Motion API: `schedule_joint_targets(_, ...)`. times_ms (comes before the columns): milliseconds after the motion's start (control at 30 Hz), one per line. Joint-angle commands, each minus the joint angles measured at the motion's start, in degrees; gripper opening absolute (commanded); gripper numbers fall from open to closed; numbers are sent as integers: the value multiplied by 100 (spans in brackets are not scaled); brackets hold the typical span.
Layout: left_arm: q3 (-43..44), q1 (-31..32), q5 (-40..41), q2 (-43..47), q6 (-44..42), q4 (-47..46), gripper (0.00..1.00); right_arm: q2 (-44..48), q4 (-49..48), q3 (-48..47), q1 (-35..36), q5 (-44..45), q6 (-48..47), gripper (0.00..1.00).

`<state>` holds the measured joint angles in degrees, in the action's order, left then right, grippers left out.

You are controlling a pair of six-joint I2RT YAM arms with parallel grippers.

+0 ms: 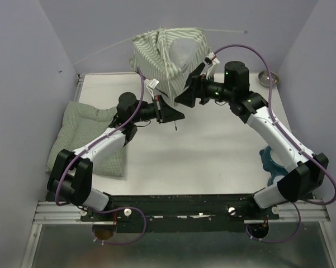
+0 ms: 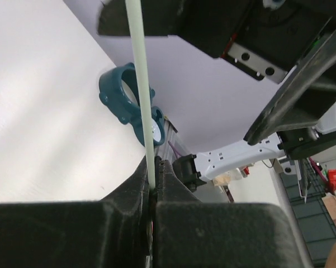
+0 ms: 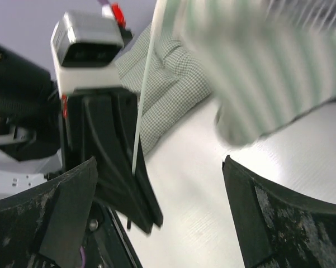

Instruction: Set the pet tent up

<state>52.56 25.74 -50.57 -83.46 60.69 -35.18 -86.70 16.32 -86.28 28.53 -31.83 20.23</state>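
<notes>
One pole (image 2: 142, 84) is pinched in the fully closed left hand (image 2: 155, 187). The right hand (image 3: 159, 167) is spread wide and holds nothing, just beside the tent (image 1: 168, 53), which is bunched at the far edge of the counter (image 1: 212, 145).

Risk: the thin pole may slip from the pinch and spring free, dropping the fabric.

The left wrist view shows the pinch. Only the top view shows the tent's shape.

The pet tent (image 1: 156, 56) is striped green-and-white cloth with a grey mesh window (image 1: 185, 51), bunched in a lump at the far side of the table (image 1: 212, 145). Thin white poles (image 1: 223, 29) poke out of its top. The left gripper (image 2: 155, 184) pinches one pole (image 2: 142, 84).
</notes>
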Motion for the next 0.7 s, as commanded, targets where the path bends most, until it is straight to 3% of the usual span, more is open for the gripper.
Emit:
schedule_joint_targets(0,325,-201,293,-179,-145,-341,0,381,233,374,-260,-902,-572,100)
schedule_joint_targets(133,509,-245,249,-276,-215,-297,0,775,162,725,-480,-721,-827,100)
schedule_joint_targets(300,695,-341,144,-337,-505,20,0,1243,-1268,2043,-638,98,-1056,98)
schedule_joint_targets(500,949,-412,-32,-425,-909,380,0,532,-2928,2098,-683,99,-1267,93)
schedule_joint_targets(667,1037,-420,-129,-469,-988,450,0,-381,-4424,1536,-674,107,-968,93)
